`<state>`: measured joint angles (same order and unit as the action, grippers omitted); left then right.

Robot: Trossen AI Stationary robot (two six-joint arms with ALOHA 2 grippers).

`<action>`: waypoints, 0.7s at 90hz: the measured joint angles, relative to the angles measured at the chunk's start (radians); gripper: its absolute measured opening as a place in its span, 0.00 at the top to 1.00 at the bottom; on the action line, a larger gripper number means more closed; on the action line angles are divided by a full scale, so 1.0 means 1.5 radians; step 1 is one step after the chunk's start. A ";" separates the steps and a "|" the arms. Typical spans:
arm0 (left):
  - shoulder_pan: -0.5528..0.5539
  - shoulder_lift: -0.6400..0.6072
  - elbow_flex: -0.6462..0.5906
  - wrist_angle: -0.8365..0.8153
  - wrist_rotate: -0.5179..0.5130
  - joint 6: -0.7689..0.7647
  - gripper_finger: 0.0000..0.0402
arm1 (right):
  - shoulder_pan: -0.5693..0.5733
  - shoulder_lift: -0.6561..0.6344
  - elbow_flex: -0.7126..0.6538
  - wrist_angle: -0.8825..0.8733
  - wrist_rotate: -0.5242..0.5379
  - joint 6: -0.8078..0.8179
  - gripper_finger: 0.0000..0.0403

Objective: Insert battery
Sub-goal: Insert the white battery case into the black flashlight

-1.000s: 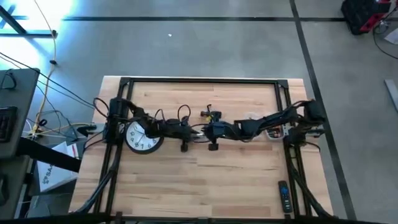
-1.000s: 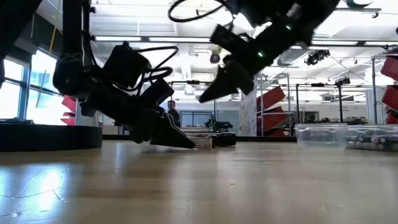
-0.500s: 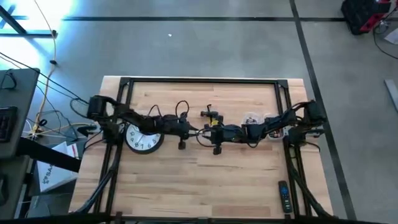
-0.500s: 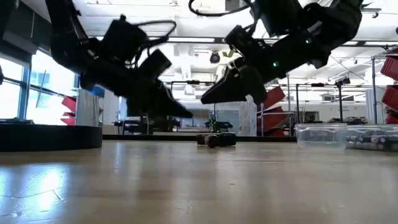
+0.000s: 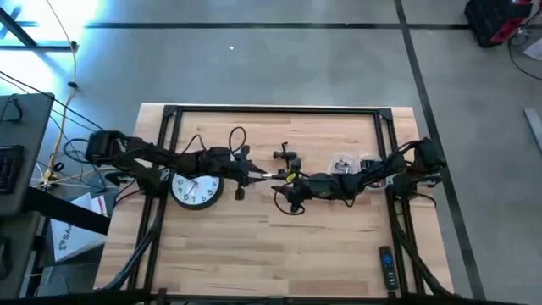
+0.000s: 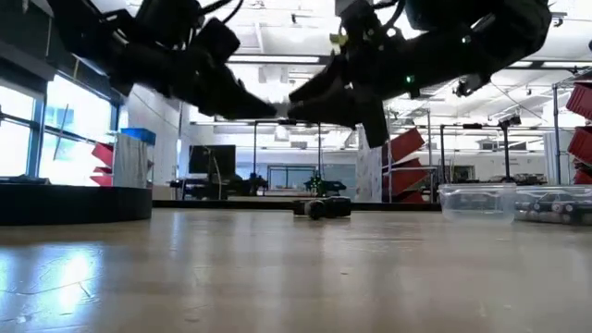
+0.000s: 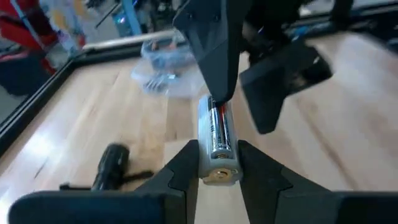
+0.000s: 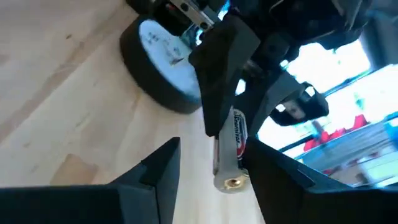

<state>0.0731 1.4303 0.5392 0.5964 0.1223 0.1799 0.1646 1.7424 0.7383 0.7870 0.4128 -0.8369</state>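
two claws meet mid-air at centre frame over the wooden table [image 5: 279,246]

the left gripper [image 7: 212,163] pinches the small silver battery [image 7: 216,140]; the right gripper [image 8: 208,163] looks spread around its end. close gently before letting go.

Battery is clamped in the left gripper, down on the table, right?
Not quite: the battery is clamped in the left gripper, but it is held in the air above the table, as the low view shows.
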 joint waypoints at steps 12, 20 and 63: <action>0.001 -0.005 0.000 0.003 0.024 -0.028 0.82 | 0.013 0.000 0.000 0.012 0.017 -0.091 0.66; 0.001 -0.006 0.001 0.006 0.060 -0.051 0.82 | 0.015 0.000 0.000 0.012 0.041 -0.129 0.66; 0.021 -0.005 0.012 0.002 0.091 -0.131 0.82 | 0.014 0.000 0.000 0.037 -0.011 -0.146 0.66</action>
<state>0.1040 1.4223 0.5575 0.5987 0.2581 -0.0174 0.1860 1.7428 0.7383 0.8430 0.3962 -1.0562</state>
